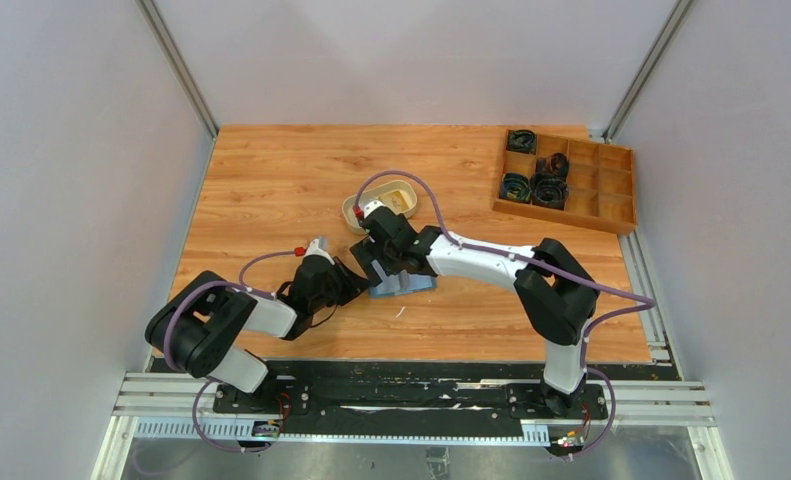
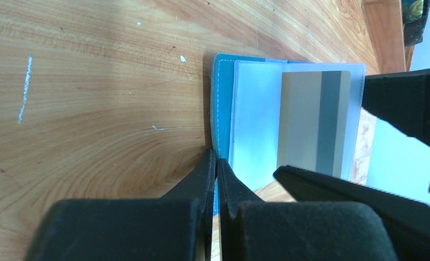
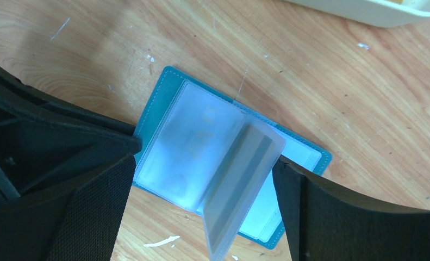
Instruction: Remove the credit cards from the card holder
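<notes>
The blue card holder (image 1: 411, 285) lies open on the wooden table, its clear plastic sleeves showing (image 3: 158, 98). One sleeve stands up with a pale credit card (image 3: 242, 174) with a grey stripe inside; it also shows in the left wrist view (image 2: 310, 119). My left gripper (image 2: 217, 163) is shut on the edge of the holder's blue cover (image 2: 222, 98) and pins it at the holder's left side (image 1: 356, 278). My right gripper (image 3: 204, 160) is open over the holder (image 1: 383, 268), its fingers either side of the raised sleeve, whose edge is by the right finger (image 3: 310, 196).
A cream oval tray (image 1: 356, 212) stands just behind the grippers, with something yellow in it; its rim shows in the right wrist view (image 3: 365, 13). A wooden compartment box (image 1: 611, 195) with dark coiled items stands at the back right. White scuffs mark the table.
</notes>
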